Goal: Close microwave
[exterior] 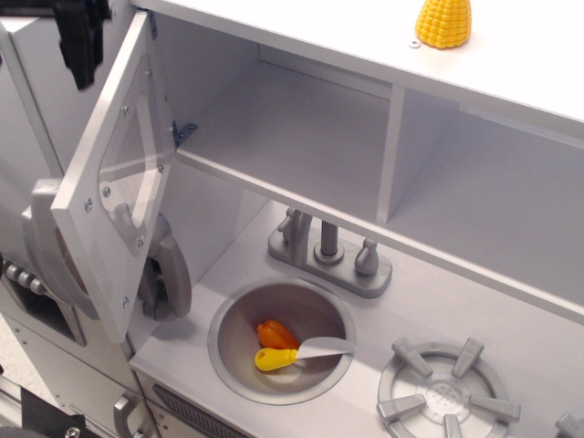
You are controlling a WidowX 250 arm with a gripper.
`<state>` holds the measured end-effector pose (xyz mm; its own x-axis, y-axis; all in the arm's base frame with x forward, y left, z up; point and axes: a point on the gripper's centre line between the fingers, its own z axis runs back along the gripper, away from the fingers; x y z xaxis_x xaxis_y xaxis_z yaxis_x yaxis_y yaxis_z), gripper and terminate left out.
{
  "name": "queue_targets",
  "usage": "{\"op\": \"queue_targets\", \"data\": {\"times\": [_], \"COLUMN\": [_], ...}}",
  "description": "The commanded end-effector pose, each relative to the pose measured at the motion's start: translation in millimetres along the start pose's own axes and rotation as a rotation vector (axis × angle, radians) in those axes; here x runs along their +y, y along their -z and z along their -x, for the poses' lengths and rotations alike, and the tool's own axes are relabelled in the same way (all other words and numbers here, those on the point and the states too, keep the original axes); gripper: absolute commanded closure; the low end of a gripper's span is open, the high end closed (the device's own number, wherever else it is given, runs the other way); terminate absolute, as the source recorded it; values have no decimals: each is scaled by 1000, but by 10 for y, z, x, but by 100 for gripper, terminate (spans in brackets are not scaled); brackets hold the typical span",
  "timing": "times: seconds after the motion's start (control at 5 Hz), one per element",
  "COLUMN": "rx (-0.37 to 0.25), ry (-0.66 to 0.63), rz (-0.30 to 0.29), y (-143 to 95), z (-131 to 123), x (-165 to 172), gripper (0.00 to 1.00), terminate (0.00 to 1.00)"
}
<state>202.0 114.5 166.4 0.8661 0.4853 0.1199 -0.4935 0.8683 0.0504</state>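
The microwave [292, 119] is a light-grey boxy compartment under the top shelf, and it is empty inside. Its door [114, 182] with the clear window stands swung open to the left, hinged along the compartment's left side. The grey handle [44, 242] is on the door's outer edge. My gripper [80, 50] is at the top left corner, just left of the door's upper edge, behind its outer face. Only one black finger [82, 36] shows, with no second finger beside it. It holds nothing.
A grey toy phone handset [169, 274] hangs below the door. A sink [228, 319] holds an orange and yellow toy [272, 347] and a knife. A faucet [328, 251], a stove burner [447, 392] and a yellow corn [443, 23] on the top shelf are to the right.
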Motion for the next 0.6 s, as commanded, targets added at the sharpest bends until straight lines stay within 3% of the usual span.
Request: {"op": "queue_targets", "data": {"times": [0.0, 0.4], "rx": [8, 33], "ry": [-45, -50], "rz": [25, 22], "y": [67, 405], "z": [-64, 22], "x": [-187, -557], "gripper": [0, 0], "terminate": [0, 0]}}
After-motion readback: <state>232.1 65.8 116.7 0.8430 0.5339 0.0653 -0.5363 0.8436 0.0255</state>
